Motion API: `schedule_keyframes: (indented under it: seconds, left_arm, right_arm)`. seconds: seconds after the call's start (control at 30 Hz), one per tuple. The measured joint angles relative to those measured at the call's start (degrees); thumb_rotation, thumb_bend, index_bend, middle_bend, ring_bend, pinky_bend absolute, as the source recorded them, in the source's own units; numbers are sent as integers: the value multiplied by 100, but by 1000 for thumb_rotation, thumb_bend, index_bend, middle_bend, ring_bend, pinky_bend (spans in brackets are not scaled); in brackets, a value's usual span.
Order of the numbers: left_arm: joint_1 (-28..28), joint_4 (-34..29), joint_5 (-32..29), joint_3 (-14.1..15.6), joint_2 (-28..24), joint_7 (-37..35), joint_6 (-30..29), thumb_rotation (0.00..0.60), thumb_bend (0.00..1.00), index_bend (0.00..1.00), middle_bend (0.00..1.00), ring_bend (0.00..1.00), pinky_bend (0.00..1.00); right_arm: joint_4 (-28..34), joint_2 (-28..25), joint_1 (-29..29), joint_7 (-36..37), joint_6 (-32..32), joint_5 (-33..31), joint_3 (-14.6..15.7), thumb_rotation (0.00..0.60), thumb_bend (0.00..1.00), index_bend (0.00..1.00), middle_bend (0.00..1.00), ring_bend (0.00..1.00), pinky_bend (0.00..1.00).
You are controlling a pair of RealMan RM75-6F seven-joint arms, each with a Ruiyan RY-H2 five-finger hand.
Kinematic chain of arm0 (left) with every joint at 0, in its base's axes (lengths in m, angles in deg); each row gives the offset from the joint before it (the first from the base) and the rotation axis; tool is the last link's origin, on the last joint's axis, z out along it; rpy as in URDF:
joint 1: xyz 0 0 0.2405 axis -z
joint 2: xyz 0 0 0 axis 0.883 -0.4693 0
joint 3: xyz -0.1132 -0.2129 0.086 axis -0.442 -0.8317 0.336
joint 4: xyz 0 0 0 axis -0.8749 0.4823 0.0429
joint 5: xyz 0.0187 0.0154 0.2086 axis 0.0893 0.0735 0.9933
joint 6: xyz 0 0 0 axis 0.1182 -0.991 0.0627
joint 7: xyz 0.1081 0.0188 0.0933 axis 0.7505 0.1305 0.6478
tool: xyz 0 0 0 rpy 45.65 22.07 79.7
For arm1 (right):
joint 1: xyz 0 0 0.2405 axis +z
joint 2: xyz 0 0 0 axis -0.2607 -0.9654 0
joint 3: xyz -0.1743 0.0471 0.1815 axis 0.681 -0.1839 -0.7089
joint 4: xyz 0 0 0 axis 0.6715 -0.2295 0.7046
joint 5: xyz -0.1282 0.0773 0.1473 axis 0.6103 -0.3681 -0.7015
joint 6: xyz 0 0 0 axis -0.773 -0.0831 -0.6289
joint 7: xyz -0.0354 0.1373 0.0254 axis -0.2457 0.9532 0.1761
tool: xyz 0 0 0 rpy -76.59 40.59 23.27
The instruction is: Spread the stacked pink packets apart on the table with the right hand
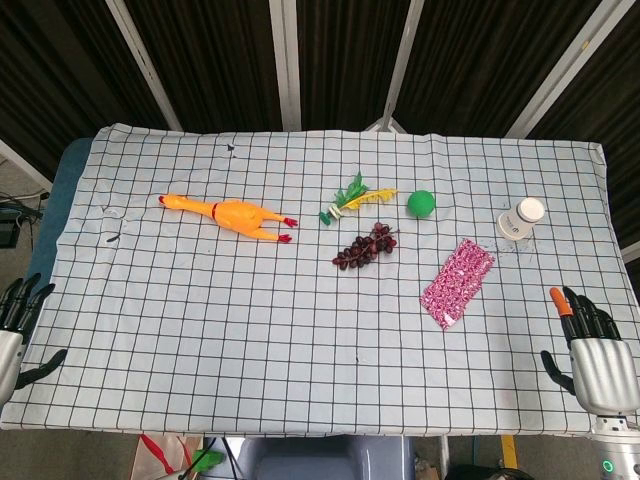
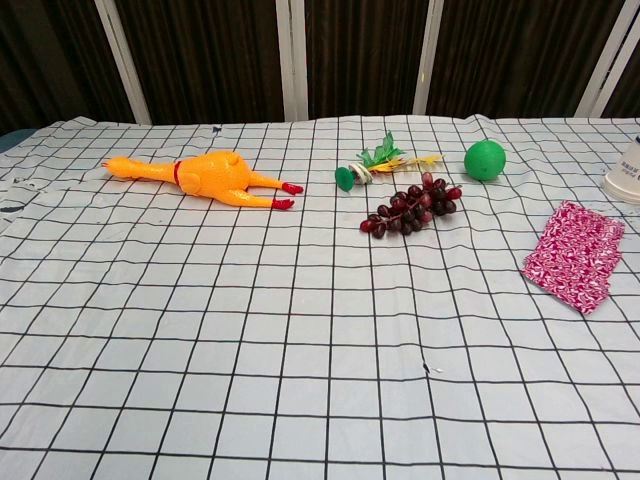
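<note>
The pink patterned packets (image 1: 458, 282) lie stacked as one flat pile on the checked cloth at the right, also in the chest view as the pink packets (image 2: 574, 255). My right hand (image 1: 588, 345) hovers at the table's near right corner, fingers spread, holding nothing, well below and right of the packets. At the near left edge my left hand (image 1: 20, 325) is also open and empty. Neither hand shows in the chest view.
A rubber chicken (image 1: 232, 215) lies left of centre. A bunch of dark grapes (image 1: 366, 247), a green-yellow feathered toy (image 1: 352, 199) and a green ball (image 1: 421, 203) sit mid-table. A white-capped bottle (image 1: 522, 220) stands just beyond the packets.
</note>
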Motion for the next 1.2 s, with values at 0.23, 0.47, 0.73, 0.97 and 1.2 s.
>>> schedule_keyframes:
  seconds: [0.23, 0.47, 0.73, 0.97, 1.2]
  left_arm:
    - [-13, -52, -28, -1, -24, 41, 10, 600, 271, 104, 0, 1, 160]
    - [-48, -69, 35, 5, -15, 90, -84, 600, 271, 104, 17, 22, 162]
    - [-52, -87, -46, -22, -13, 120, -59, 600, 271, 104, 46, 26, 162]
    - [-24, -133, -97, -15, -12, 180, 58, 600, 271, 104, 49, 26, 163]
    - [-14, -148, -157, -35, -15, 163, 100, 600, 271, 104, 46, 27, 164]
  right_arm:
    - [-26, 19, 8, 4, -28, -30, 0, 600, 334, 61, 93, 119, 193]
    - [-19, 21, 14, 81, -51, -49, -1, 600, 333, 61, 100, 177, 201]
    - [-10, 59, 49, 74, -169, -52, 36, 600, 333, 61, 224, 309, 268]
    - [15, 116, 88, -30, -251, -102, 46, 600, 420, 68, 418, 477, 377]
    - [-44, 195, 225, -89, -551, -103, 89, 600, 626, 163, 695, 730, 584]
